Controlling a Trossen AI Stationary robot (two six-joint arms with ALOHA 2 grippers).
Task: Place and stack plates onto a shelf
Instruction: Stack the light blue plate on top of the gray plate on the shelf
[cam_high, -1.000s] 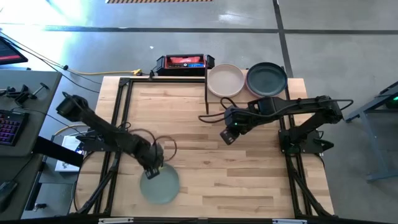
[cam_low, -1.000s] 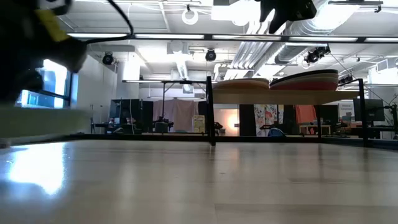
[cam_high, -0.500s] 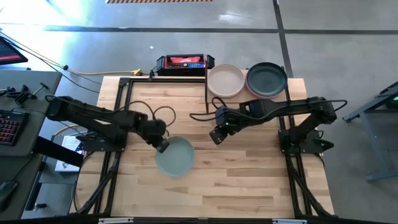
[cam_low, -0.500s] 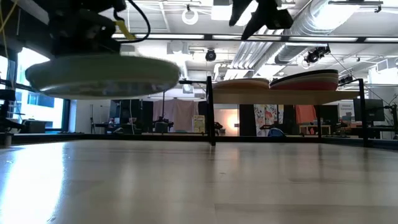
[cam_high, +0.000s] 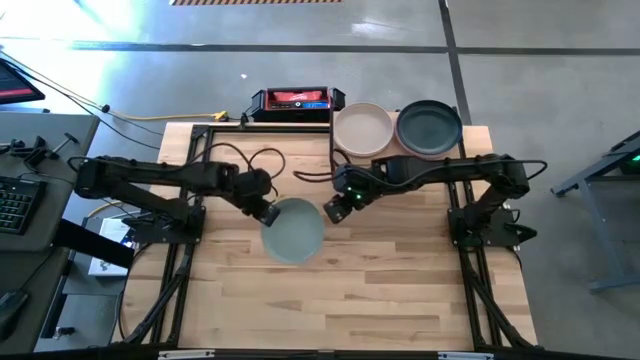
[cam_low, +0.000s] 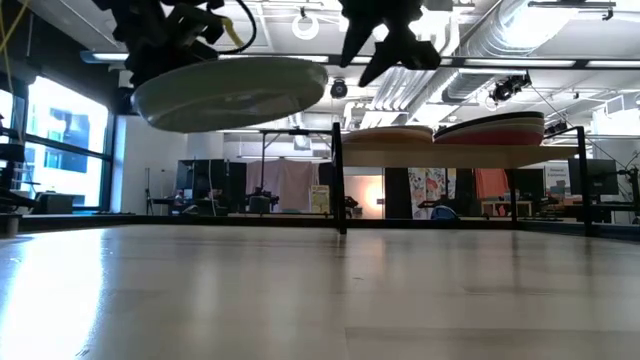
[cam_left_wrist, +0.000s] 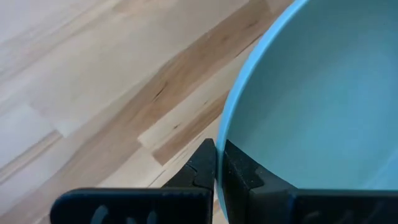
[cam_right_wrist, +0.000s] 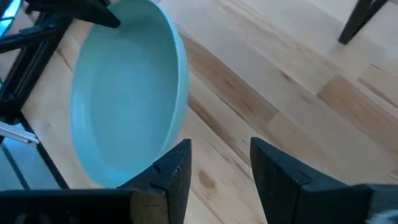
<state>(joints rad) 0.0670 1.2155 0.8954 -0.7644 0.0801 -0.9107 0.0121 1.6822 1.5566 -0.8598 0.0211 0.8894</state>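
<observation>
Plates first, seen from above: a sage green plate (cam_high: 293, 230) hangs over the middle of the tabletop (cam_high: 400, 290), pinched at its rim by the left end effector (cam_high: 266, 213). The right end effector (cam_high: 334, 208) sits just beside the plate's opposite rim, its fingers spread, not gripping it. At the far edge, the shelf (cam_high: 470, 140) carries two stacks side by side, a beige plate (cam_high: 362, 129) topping one and a charcoal plate (cam_high: 429, 128) the other. A black-and-red box (cam_high: 292, 101) lies next to the shelf.

From table height, the green plate (cam_low: 230, 92) floats well above the wood, slightly tilted, with the left end effector (cam_low: 160, 45) clamped on its edge. The right end effector (cam_low: 385, 45) hangs near it, fingers apart. Behind, the shelf (cam_low: 440, 157) holds its two stacks above the tabletop.

Left wrist view: both dark fingers (cam_left_wrist: 205, 171) are pressed onto the plate's rim (cam_left_wrist: 236, 124), plank wood below.

Right wrist view: two spread fingers (cam_right_wrist: 177, 168) frame bare tabletop, and the plate (cam_right_wrist: 124, 99) lies just beyond them, untouched.
</observation>
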